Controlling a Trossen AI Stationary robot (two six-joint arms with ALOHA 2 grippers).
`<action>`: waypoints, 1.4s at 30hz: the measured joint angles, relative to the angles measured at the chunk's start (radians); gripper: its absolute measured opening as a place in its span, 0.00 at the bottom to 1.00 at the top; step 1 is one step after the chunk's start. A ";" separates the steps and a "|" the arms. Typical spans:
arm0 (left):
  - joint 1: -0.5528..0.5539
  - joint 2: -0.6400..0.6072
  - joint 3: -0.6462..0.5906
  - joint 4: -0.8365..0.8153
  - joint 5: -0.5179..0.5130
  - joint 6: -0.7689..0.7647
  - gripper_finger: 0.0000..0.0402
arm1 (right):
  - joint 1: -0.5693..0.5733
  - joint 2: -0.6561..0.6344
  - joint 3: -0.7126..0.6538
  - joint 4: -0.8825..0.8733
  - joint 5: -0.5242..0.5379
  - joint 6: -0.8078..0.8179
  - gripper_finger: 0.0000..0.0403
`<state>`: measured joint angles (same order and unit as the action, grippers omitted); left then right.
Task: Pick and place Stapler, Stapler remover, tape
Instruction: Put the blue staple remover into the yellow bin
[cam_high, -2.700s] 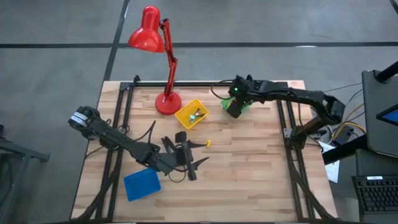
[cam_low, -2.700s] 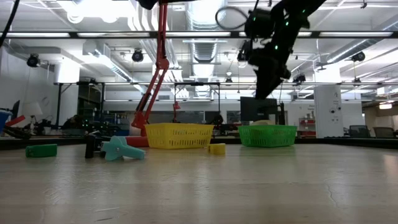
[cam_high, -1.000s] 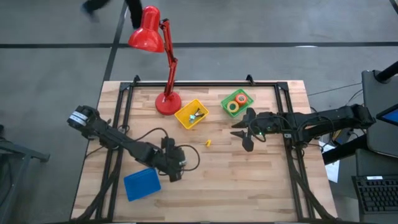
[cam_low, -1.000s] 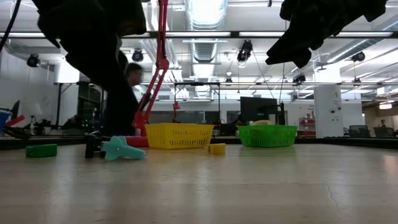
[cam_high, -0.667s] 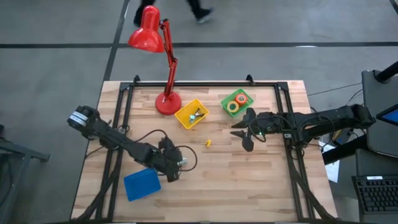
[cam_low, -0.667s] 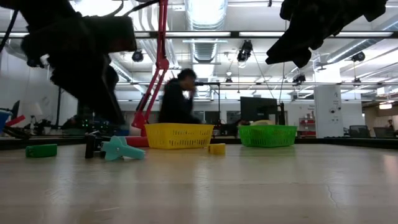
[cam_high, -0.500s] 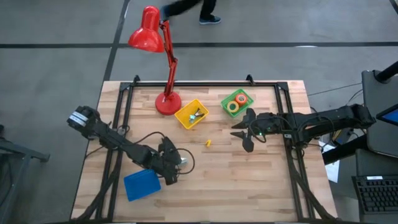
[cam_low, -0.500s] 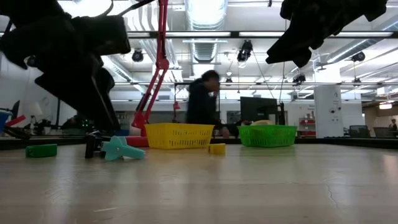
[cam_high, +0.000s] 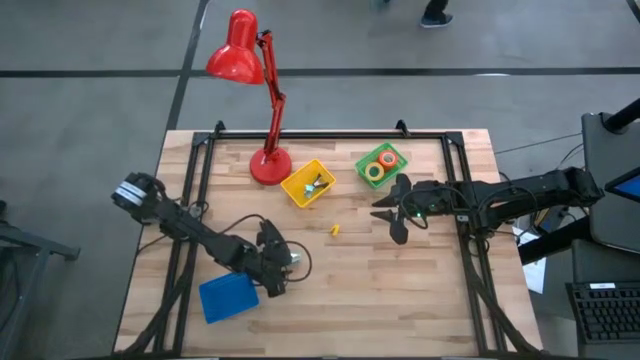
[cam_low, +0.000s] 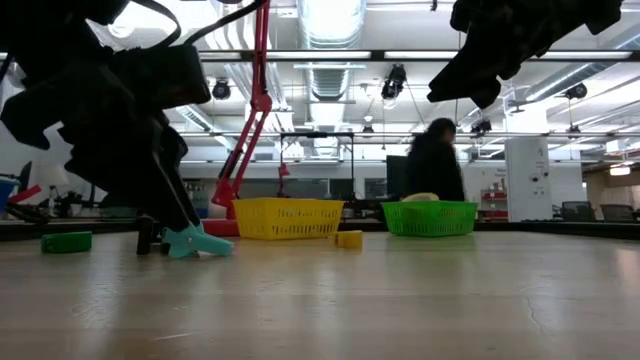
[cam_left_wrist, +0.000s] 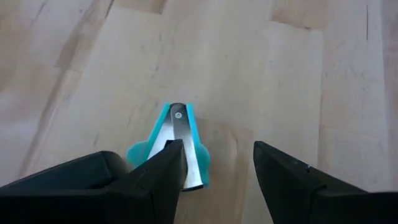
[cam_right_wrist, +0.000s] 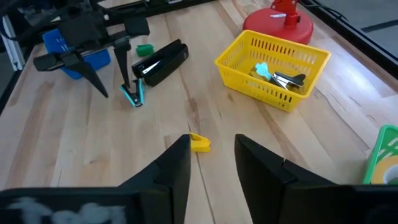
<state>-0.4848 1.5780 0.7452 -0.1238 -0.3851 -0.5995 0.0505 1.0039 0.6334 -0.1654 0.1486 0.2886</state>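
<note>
The teal stapler remover (cam_left_wrist: 177, 144) lies flat on the wood; it also shows in the low view (cam_low: 196, 240). My left gripper (cam_left_wrist: 217, 163) is open and points down at it. One finger (cam_left_wrist: 163, 167) stands over the remover's side, the other well clear. The black stapler (cam_right_wrist: 158, 62) lies just beyond. Orange and yellow tape rolls sit in the green basket (cam_high: 380, 163), and a green roll (cam_right_wrist: 144, 48) lies on the table. My right gripper (cam_right_wrist: 211, 152) hovers open and empty right of centre (cam_high: 390, 215). My left gripper comes down from above with one finger (cam_left_wrist: 163, 167) at the remover's wide end (cam_left_wrist: 140, 151), and that finger hides the spot. I cannot tell whether it touches. The remover lies flat on the table.
A yellow basket (cam_high: 308, 184) holds another teal remover and clips. The red lamp's base (cam_high: 270, 165) stands at the far edge, and a blue tray (cam_high: 228, 296) lies near the left front. A small yellow piece (cam_high: 335, 229) lies mid-table. A person stands behind the table.
My left gripper has moved a little toward the table's left and near edge and come down over the teal remover, staying open. A person has walked from left to right behind the table.
</note>
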 joint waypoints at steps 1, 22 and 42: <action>-0.001 0.005 0.000 0.001 0.000 0.000 0.48 | 0.000 0.000 0.000 0.000 0.000 0.000 0.29; 0.000 0.017 0.005 0.005 -0.010 -0.006 0.08 | 0.000 0.000 -0.002 0.000 0.000 -0.001 0.22; 0.008 0.017 0.081 0.045 -0.173 0.148 0.01 | 0.000 0.000 -0.002 0.035 0.000 -0.019 0.17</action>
<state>-0.4771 1.5946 0.8260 -0.0792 -0.5578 -0.4517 0.0502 1.0042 0.6315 -0.1308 0.1490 0.2691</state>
